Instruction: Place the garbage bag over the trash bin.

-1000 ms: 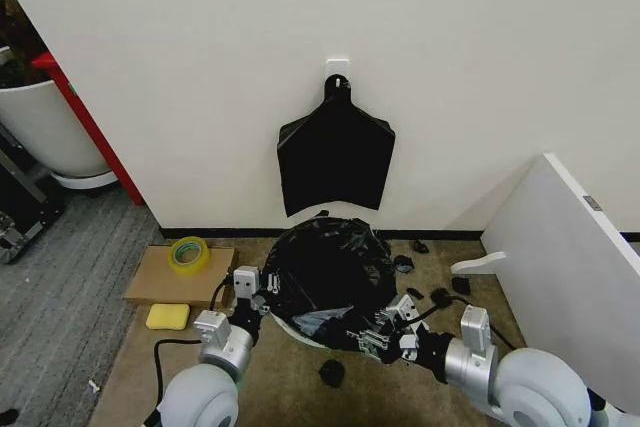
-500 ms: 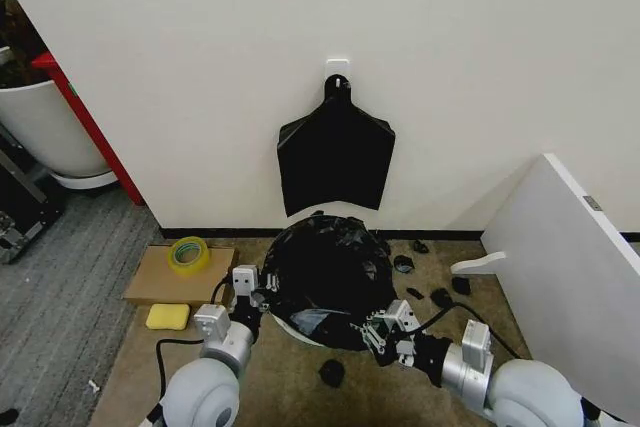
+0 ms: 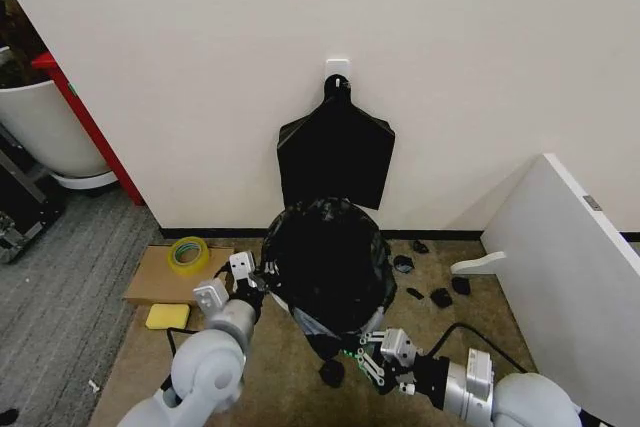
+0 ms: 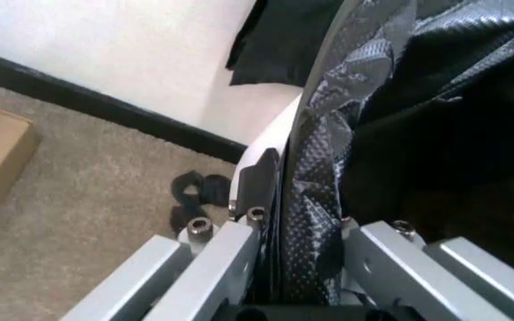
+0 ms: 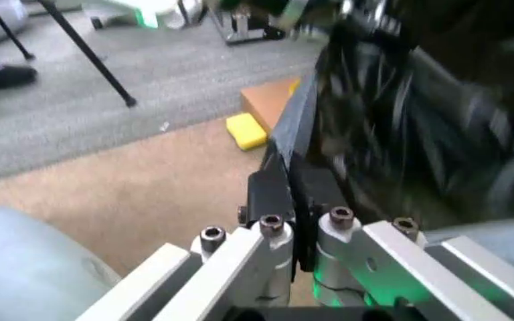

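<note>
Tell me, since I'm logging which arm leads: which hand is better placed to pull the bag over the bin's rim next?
Probably the right hand: it pinches the garbage bag lower, at the near side. The left hand grips the bag right at the trash bin rim.

tape roll (image 3: 187, 253) — on cardboard (image 3: 165, 275), yellow sponge (image 3: 167, 316)

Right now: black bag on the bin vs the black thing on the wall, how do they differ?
The garbage bag is glossy and crinkled; the wall bundle is flat and smooth. The garbage bag bulges round over the trash bin on the floor; the wall bundle hangs fan-shaped from a narrow neck. The left gripper and right gripper pinch the garbage bag; nothing touches the wall bundle. Both are black.
</note>
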Controlling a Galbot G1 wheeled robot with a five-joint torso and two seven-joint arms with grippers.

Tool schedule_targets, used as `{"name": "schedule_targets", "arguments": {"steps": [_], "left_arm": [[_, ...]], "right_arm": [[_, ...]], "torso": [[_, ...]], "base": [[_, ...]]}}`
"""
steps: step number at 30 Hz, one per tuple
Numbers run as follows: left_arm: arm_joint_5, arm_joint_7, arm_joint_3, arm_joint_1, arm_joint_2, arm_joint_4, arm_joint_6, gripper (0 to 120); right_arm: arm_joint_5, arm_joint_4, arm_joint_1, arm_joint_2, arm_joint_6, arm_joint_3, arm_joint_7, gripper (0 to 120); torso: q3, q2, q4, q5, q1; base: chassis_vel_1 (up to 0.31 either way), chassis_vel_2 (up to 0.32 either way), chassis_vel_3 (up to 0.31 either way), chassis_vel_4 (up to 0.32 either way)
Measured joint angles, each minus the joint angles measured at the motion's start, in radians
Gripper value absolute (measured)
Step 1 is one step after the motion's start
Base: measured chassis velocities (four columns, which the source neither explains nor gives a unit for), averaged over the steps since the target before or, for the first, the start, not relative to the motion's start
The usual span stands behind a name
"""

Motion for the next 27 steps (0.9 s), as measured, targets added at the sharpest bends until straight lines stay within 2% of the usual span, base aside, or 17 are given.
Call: {"name": "schedule_targets", "arguments": {"steps": [7, 10, 13, 15, 19, 27], "left_arm": [[-0.104, -0.054, -0.001, -0.043, -0.014, -0.007, 0.019, 0], [-0.234, -0.114, -0.003, -0.067, -0.027, -0.034, 0.051, 0], [-0.299, -0.154, -0.005, -0.071, -0.022, -0.053, 0.102, 0], [-0.32, -0.169, -0.01, -0.069, -0.017, -0.058, 0.117, 0], [-0.418, -0.227, -0.035, -0.042, 0.017, -0.1, 0.201, 0], [-0.432, -0.235, -0.035, -0.033, 0.013, -0.112, 0.212, 0]], "right_arm": [[-0.083, -0.088, 0.037, 0.051, 0.032, -0.016, -0.021, 0], [-0.136, -0.144, 0.055, 0.113, 0.049, -0.039, 0.001, 0], [-0.177, -0.182, 0.072, 0.169, 0.051, -0.054, 0.038, 0], [-0.188, -0.195, 0.076, 0.179, 0.052, -0.054, 0.052, 0], [-0.242, -0.268, 0.078, 0.184, 0.082, -0.038, 0.129, 0], [-0.243, -0.249, 0.047, 0.165, 0.094, -0.031, 0.124, 0]], "torso": [[0.0, 0.0, 0.0, 0.0002, 0.0], [0.0, 0.0, 0.0, -0.0001, 0.0], [0.0, 0.0, -0.0001, 0.0001, 0.0], [0.0, 0.0, 0.0001, 0.0001, 0.0], [0.0, 0.0, 0.0001, 0.0002, 0.0], [0.0, 0.0, -0.0002, 0.0, 0.0]], "base": [[0.0, 0.0, 0.0, 0.0], [0.0, 0.0, 0.0, 0.0], [0.0, 0.0, 0.0, 0.0], [0.0, 0.0, 0.0, 0.0], [0.0, 0.0, 0.0, 0.0], [0.0, 0.0, 0.0, 0.0]]}}
